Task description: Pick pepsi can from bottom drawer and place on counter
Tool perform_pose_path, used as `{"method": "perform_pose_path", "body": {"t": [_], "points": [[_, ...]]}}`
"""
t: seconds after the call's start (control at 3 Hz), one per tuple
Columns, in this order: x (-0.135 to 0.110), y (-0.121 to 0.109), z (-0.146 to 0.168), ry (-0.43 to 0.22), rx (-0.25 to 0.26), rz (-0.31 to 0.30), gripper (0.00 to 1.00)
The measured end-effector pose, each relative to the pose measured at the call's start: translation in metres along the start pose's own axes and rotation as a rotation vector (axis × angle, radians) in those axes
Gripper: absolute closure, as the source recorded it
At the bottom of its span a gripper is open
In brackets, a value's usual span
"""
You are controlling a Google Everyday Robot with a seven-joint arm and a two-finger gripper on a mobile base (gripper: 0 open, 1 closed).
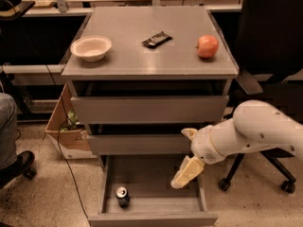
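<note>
While the bottom drawer [151,217] is standing pulled out at the foot of the grey cabinet [149,109], the pepsi can [122,196] is sitting upright inside it, toward the cabinet's left side and close to the drawer's front wall, with its silver top facing up.

In the camera view, the white arm [258,129] is reaching in from the cabinet's right. The gripper [180,158] is hanging over the right part of the open drawer, just below the cabinet's middle drawer front. Its two pale fingers [188,171] are spreading wide apart, one above the other, and they are gripping nothing. The gripper is hovering above and to the right of the can, apart from it.

On top of the cabinet, the table [151,60] is carrying a white bowl [91,48] at its left side, a black snack bar [156,39] near its middle and a red apple [207,46] at its right side. A cardboard box [64,126] is resting on the floor to the cabinet's left, and a black office chair [272,46] is standing to the cabinet's right, behind the arm.
</note>
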State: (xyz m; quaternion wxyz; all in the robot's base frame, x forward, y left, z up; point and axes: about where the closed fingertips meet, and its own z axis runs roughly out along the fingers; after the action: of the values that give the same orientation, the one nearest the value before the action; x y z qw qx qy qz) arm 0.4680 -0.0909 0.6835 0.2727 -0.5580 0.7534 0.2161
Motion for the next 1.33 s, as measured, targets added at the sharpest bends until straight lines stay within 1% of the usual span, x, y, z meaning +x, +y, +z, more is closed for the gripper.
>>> {"method": "perform_pose_path", "body": {"t": [0.33, 0.67, 1.0, 1.33], "points": [[-0.001, -0.010, 0.004, -0.012, 0.037, 0.004, 0.00], [0.000, -0.010, 0.005, -0.014, 0.037, 0.006, 0.00], [0.011, -0.018, 0.028, -0.076, 0.039, 0.045, 0.00], [0.032, -0.045, 0.102, -0.231, 0.037, 0.107, 0.00]]}}
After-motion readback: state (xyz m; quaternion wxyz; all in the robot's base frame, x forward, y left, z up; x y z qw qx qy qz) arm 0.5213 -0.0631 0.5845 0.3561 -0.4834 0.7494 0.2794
